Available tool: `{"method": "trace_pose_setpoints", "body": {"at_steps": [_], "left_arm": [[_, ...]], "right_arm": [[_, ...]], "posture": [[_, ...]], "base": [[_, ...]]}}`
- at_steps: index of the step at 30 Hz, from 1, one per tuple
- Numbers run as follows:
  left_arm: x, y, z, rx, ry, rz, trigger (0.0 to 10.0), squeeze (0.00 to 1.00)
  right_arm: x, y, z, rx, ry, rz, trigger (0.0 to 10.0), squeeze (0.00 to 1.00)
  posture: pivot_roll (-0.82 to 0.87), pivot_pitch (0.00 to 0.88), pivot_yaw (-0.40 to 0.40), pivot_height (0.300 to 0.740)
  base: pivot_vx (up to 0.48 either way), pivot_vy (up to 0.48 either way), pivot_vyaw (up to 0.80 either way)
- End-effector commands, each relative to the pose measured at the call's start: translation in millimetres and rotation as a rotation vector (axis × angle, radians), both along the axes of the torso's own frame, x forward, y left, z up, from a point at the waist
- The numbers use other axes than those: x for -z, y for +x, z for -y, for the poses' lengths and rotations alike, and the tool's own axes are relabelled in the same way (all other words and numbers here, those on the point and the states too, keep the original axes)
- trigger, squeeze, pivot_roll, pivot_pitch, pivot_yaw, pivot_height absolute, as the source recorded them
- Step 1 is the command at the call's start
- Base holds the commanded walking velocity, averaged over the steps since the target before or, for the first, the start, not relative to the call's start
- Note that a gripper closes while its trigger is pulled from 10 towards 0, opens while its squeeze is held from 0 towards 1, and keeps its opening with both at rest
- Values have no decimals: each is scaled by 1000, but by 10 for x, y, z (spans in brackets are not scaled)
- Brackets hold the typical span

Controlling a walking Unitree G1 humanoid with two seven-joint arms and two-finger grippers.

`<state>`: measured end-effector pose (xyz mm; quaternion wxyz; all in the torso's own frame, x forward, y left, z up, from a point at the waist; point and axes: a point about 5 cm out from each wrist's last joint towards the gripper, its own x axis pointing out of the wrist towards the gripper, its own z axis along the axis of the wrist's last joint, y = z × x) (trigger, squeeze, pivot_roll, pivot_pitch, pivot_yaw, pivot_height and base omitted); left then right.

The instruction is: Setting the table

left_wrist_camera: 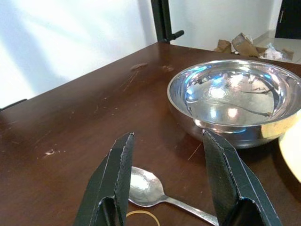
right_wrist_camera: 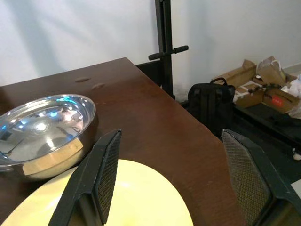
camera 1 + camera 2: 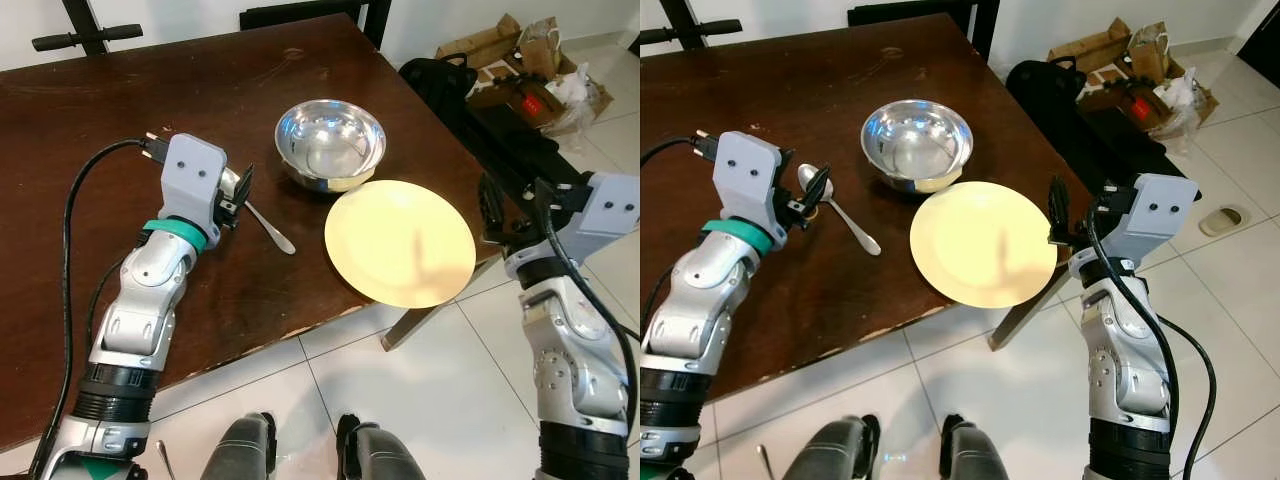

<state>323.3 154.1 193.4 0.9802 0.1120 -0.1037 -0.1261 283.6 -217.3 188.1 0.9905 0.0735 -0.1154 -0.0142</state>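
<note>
A steel bowl (image 3: 330,143) stands upright on the dark wooden table (image 3: 100,120). Just in front of it lies a pale yellow plate (image 3: 400,242), which overhangs the table's right front edge. A metal spoon (image 3: 268,228) lies left of the plate, its bowl end under my left gripper (image 3: 238,195). In the left wrist view that gripper (image 1: 168,141) is open, its fingers either side of the spoon's bowl (image 1: 146,188) and just above it. My right gripper (image 3: 1058,215) hovers open at the plate's right rim, off the table edge, holding nothing.
A black backpack (image 3: 440,80) and cardboard boxes (image 3: 520,60) lie on the tiled floor to the right of the table. A dark chair (image 3: 300,12) stands at the far side. A thin yellow rubber band (image 1: 141,217) lies by the spoon.
</note>
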Motion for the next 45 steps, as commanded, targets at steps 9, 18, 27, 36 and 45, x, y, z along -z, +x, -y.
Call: {"method": "trace_pose_setpoints", "body": {"at_steps": [9,18,27,36,45], "left_arm": [[33,-3,17,7,-5,-32,10000,0],[33,8,24,8,-18,-36,10000,0],[23,12,16,1,-41,-30,10000,0],[20,13,19,3,-34,-30,10000,0],[22,13,7,2,-32,-32,10000,0]], "right_arm": [[33,7,80,25,47,-21,10000,0],[27,15,94,24,41,-26,10000,0],[13,27,99,24,39,-23,10000,0],[14,32,84,20,34,-24,10000,0],[19,34,71,18,33,-25,10000,0]], "posture": [[104,79,0,740],[100,76,-4,740],[102,73,-5,740],[104,75,-2,740],[106,74,1,740]], "base": [[0,0,0],[0,0,0],[0,0,0],[-53,0,0],[-480,0,0]]}}
